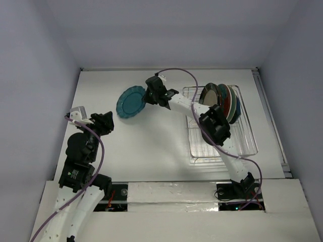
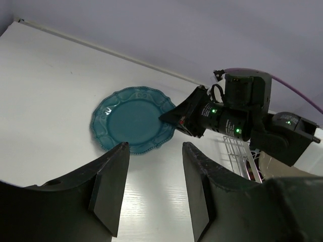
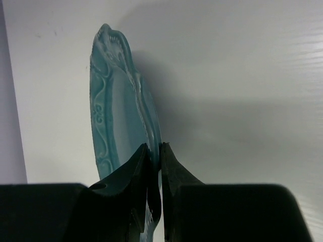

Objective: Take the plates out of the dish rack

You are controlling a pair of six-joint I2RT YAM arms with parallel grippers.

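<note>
Right gripper [image 3: 155,150] on scalloped plate [image 3: 108,111] (teal)

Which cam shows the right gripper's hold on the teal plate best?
Right wrist: close up, the right gripper pinches the rim of the teal plate, seen edge-on. Top view shows the whole plate left of the dish rack, but the grip is tiny. Left wrist shows the plate's face, with the grip distant.

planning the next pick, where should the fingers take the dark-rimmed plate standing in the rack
Pinch the top rim of the dark-rimmed plate, coming down from above. It stands on edge in the dish rack, other plates close behind it, so likely only that upper edge is free for fingers on both faces.
</note>
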